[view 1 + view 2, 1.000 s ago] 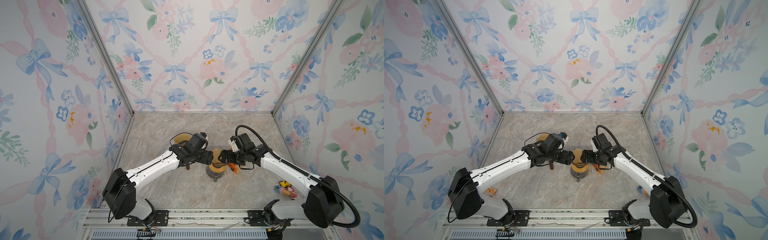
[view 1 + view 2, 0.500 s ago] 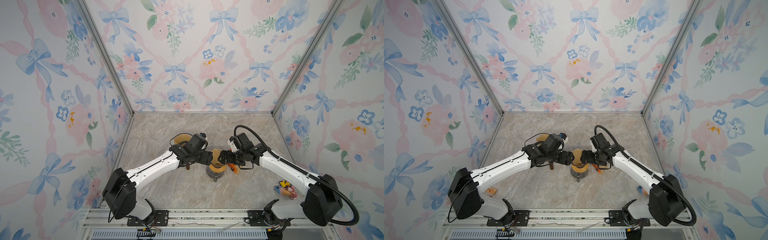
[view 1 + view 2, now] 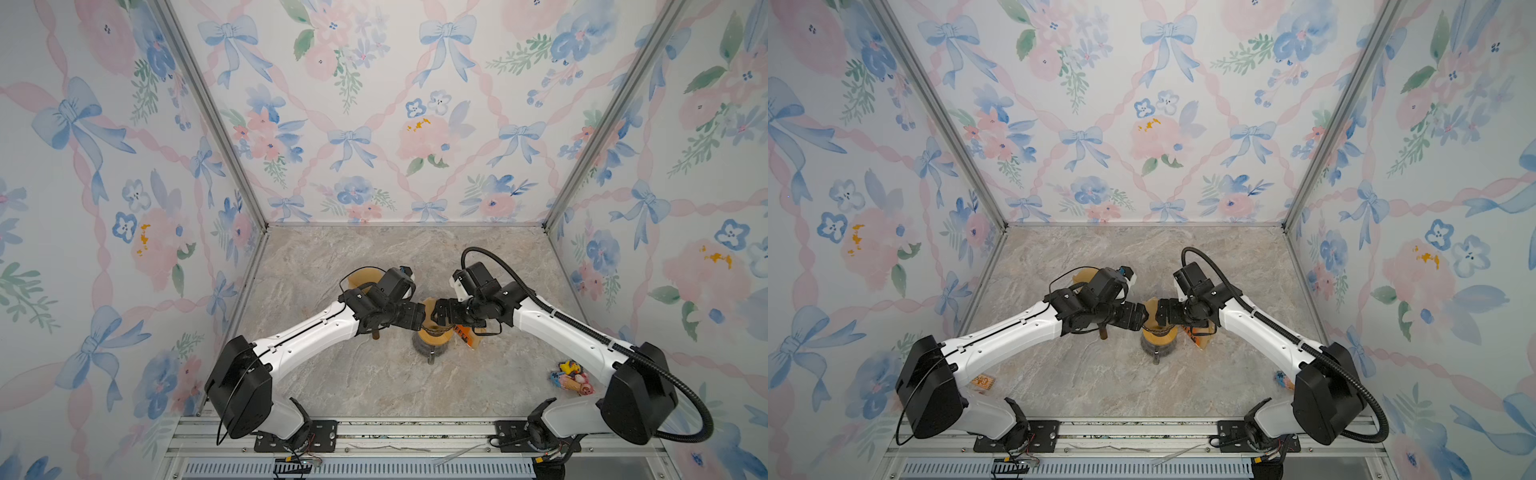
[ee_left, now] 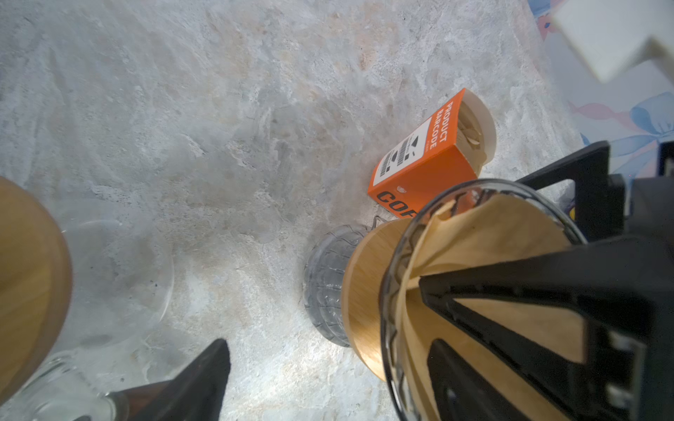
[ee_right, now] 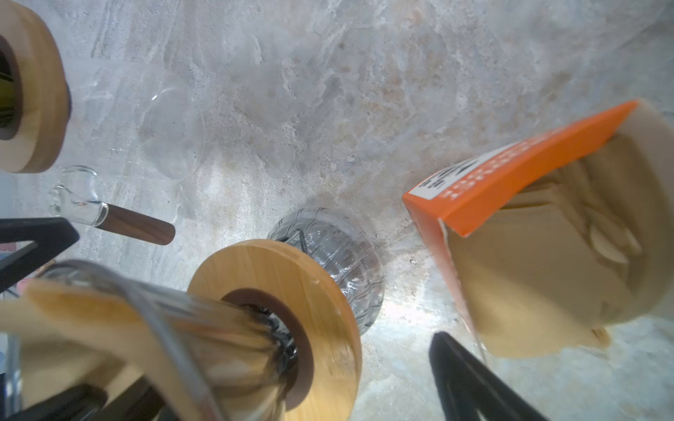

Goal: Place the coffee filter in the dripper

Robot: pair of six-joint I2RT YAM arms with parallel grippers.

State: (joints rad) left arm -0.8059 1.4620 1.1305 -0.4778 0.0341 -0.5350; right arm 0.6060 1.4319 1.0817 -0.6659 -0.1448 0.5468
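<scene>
Coffee filter (image 4: 510, 233) seated in the glass dripper (image 4: 364, 302), brown paper spread open against the cone, one creased flap standing near the rim. Found right at the fingertips of the left gripper (image 3: 419, 319) — one black finger (image 4: 547, 277) reaching down inside the cone and lying over the paper, the other finger (image 4: 204, 375) well out to the side, above bare table (image 4: 182, 109). Left jaws spread wide, nothing pinched between them. Wooden collar of the dripper resting on a ribbed glass jar (image 4: 321, 284), directly below the left fingers.

Right gripper (image 3: 439, 313) facing the left one across the dripper, tips close together in both top views. Jaws likewise wide apart, gripping nothing. One right finger (image 5: 467, 382) between the dripper and an orange box (image 5: 510, 171), just beside the box; the other reaching inside the dripper's cone, over the paper — contact with it impossible to tell. Box open at one end, more folded filters showing inside. Second wood-collared glass piece (image 5: 33, 94) beyond the outer left finger, well apart from the filter, with a dark wooden handle (image 5: 135, 227) beside it.
</scene>
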